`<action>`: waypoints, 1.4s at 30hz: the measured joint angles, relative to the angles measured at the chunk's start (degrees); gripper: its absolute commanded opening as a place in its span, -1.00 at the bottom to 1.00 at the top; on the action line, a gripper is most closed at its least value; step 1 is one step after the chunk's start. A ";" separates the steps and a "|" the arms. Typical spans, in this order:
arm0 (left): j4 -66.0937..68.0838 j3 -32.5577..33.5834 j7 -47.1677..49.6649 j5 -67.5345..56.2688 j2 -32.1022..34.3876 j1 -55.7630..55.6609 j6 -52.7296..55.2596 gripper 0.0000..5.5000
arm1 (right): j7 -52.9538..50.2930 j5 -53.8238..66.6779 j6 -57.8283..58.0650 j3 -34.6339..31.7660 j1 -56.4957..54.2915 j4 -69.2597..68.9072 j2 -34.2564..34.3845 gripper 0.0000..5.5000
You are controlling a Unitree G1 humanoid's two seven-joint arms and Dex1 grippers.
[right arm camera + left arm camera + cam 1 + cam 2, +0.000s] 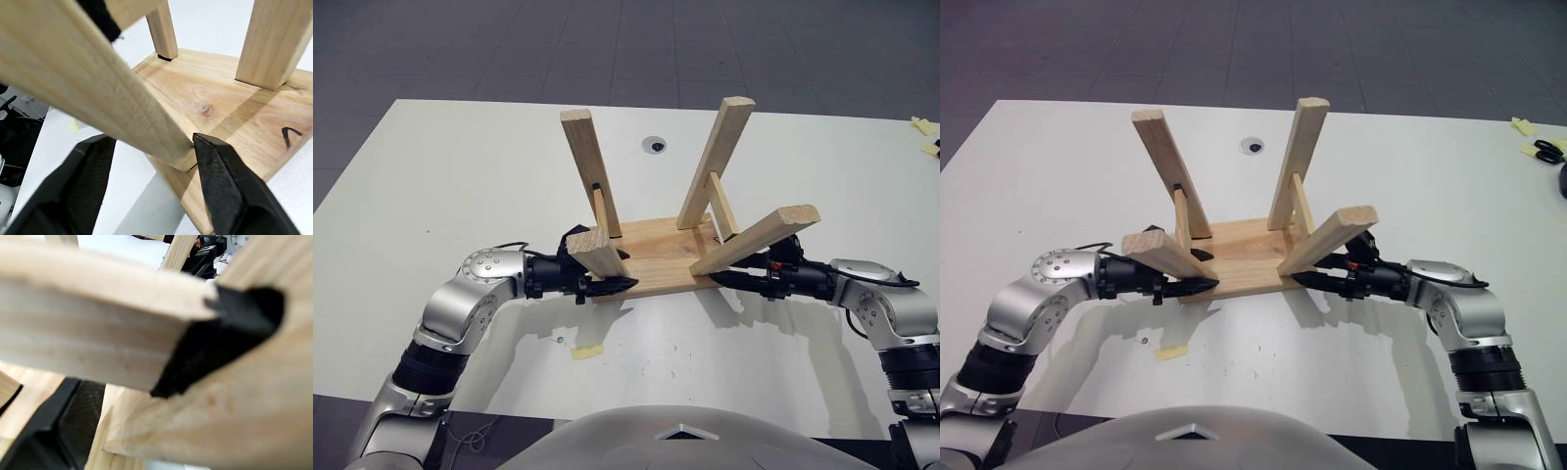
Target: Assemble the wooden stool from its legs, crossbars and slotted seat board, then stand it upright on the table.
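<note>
1. The pale wooden stool [656, 257] rests inverted mid-tabletop [460, 176], seat board down, legs up.
2. Right gripper [152, 144]: jaws apart astride the near-right leg [759, 240]. Left gripper [617, 284]: jaws apart at the near-left leg.
3. Probably light and rigid, with loosenable joints; grasp the seat edges.

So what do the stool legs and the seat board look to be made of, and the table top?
Legs and seat board: pale, unfinished-looking wood, with visible grain and a knot and no gloss. Table: smooth matte white surface, possibly laminate or painted board; the look leaves it open.
</note>
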 measured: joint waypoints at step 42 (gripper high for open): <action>4.21 48.25 25.92 -30.28 -0.83 -9.45 35.20 0.96 | -41.58 52.71 19.37 -30.60 12.62 -20.74 7.75 0.94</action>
